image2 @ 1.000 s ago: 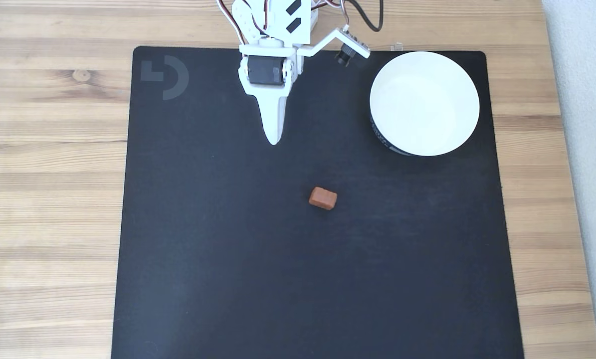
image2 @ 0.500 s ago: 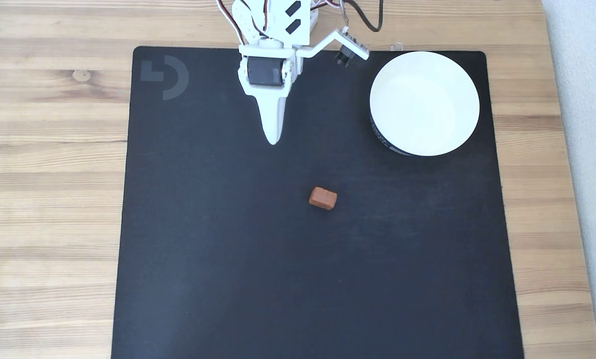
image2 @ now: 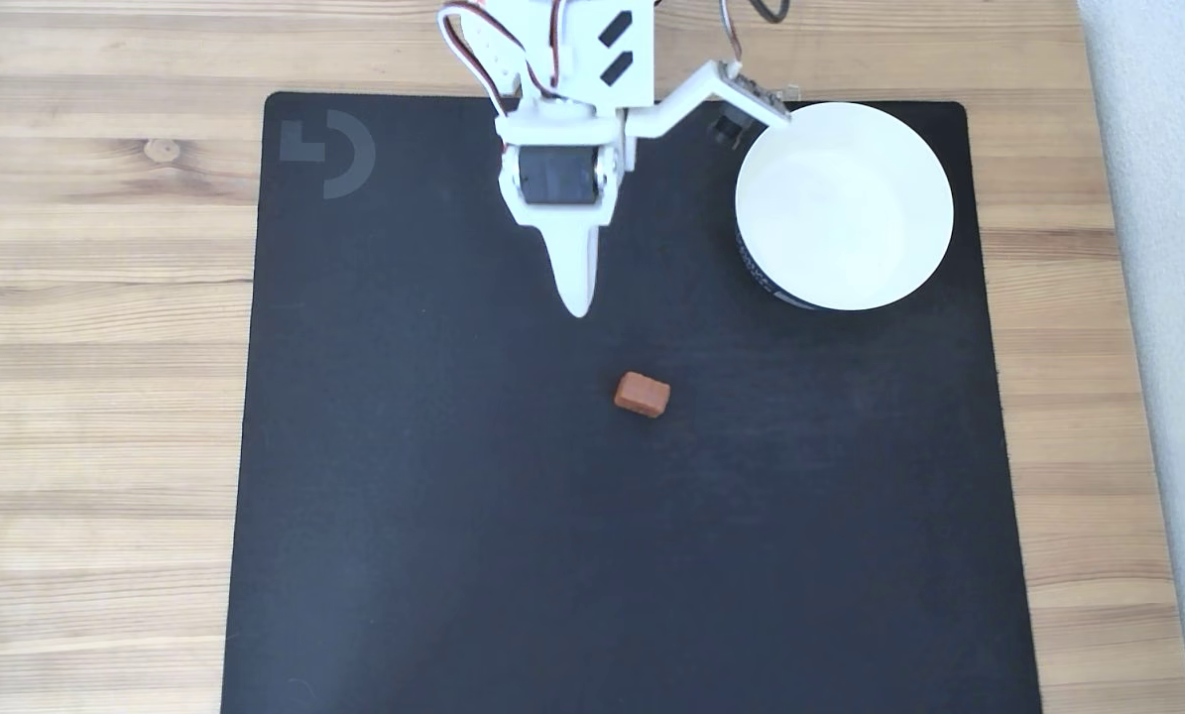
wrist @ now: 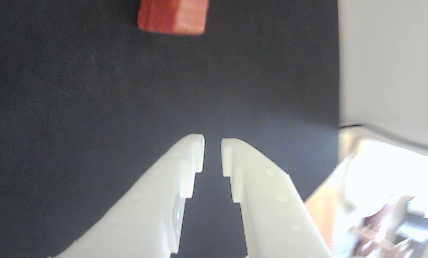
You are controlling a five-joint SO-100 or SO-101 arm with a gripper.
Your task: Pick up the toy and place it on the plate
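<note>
1. Toy (image2: pixel 642 395) sits alone near the middle of the black mat (image2: pixel 433 516), untouched, a little reddish-brown block lying flat with open space all round it, so approach looks easy from any side.
2. Gripper (image2: pixel 577 309) hovers above the mat, short of the toy and slightly to its left in the fixed view, tips pointing toward it.
3. In the wrist view the gripper (wrist: pixel 212 143) has its jaws nearly together, only a narrow slit between them and nothing held; the toy (wrist: pixel 172 16) shows at the top edge, ahead and off to the left.
4. That slit looks too tight for the block, so I'd expect the jaws to need widening first.
5. Plate (image2: pixel 843 205) waits empty at the mat's upper right corner, well apart from the toy.
</note>
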